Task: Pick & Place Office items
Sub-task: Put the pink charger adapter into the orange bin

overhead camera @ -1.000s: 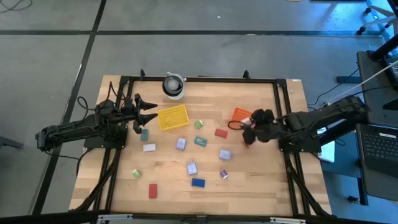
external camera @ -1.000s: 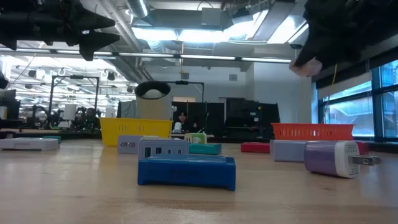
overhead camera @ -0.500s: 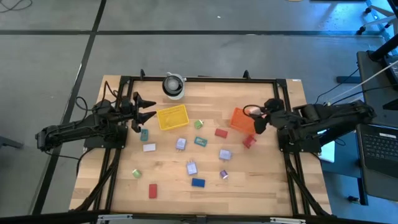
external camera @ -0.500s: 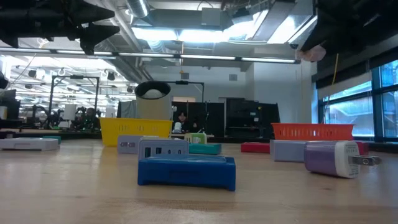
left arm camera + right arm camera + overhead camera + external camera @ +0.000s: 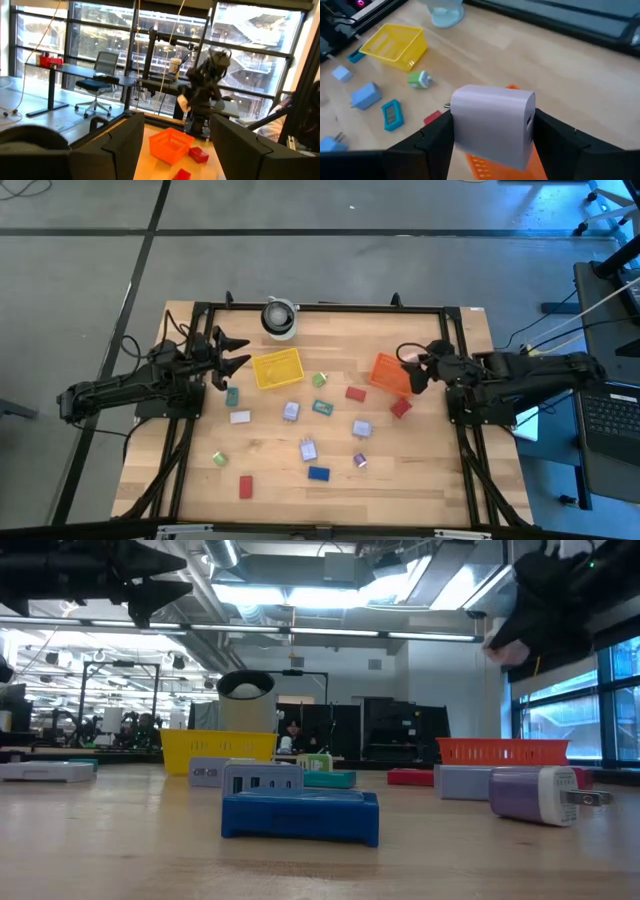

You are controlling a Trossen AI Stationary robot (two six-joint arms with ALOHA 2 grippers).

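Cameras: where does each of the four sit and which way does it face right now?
High view: overhead, straight down on the table, both arms showing.
Low view: at tabletop height, level across a blue block into the room; arms overhead.
Left wrist view: between the open left claw, toward the orange basket.
Right wrist view: past the right claw, shut on a lavender charger.
All four show the orange basket.

R gripper [image 5: 492,131] clamps a pale lavender charger block [image 5: 492,127] btwn its dark fingers [image 5: 432,142], directly over the orange basket [image 5: 492,167]. Beyond that basket: red block [image 5: 433,118], green plug [image 5: 420,78], teal item [image 5: 391,114], blue blocks [image 5: 366,95], yellow basket [image 5: 395,46] farther off.
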